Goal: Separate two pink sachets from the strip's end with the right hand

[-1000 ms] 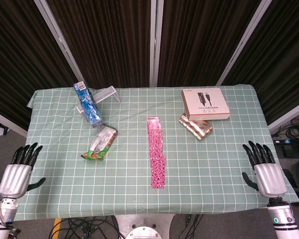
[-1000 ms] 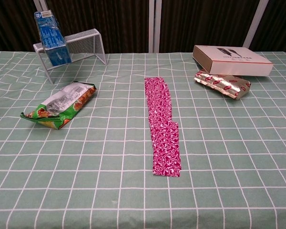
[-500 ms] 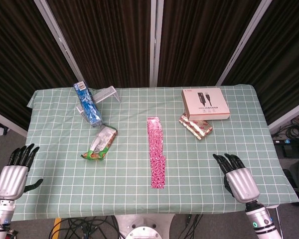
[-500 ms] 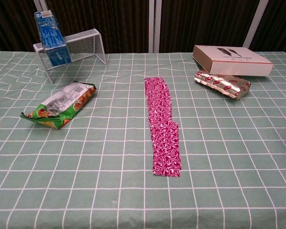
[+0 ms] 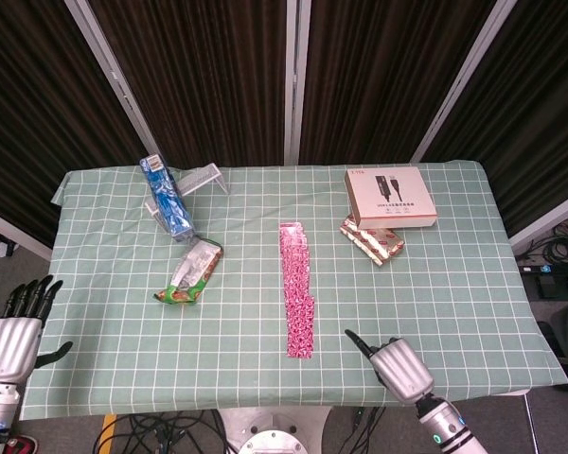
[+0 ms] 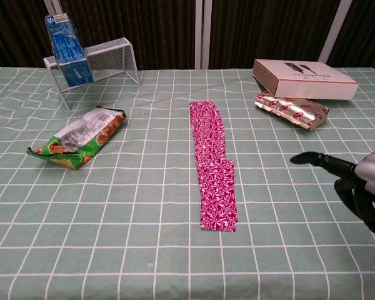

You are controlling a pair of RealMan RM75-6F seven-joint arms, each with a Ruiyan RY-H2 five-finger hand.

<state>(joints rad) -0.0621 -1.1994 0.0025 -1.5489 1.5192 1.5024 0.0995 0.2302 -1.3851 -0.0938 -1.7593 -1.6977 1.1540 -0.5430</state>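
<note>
A long strip of pink sachets (image 5: 297,287) lies lengthwise down the middle of the green checked table (image 5: 435,284), its near end (image 6: 217,215) closest to me. My right hand (image 5: 396,364) hovers over the table's front edge, right of the strip's near end and apart from it; the chest view shows the right hand (image 6: 357,182) with most fingers curled and nothing in them. My left hand (image 5: 14,326) hangs off the table's front left corner, fingers apart and holding nothing; the chest view does not show it.
A green snack bag (image 5: 191,271) lies left of the strip. A blue carton (image 5: 166,195) leans on a white wire rack (image 5: 201,177) at the back left. A white box (image 5: 390,197) and a silver-red packet (image 5: 372,239) sit at the back right.
My right hand has swept left and toward the front edge, from the table's right side to a spot near the strip's near end. The left hand has shifted slightly left.
</note>
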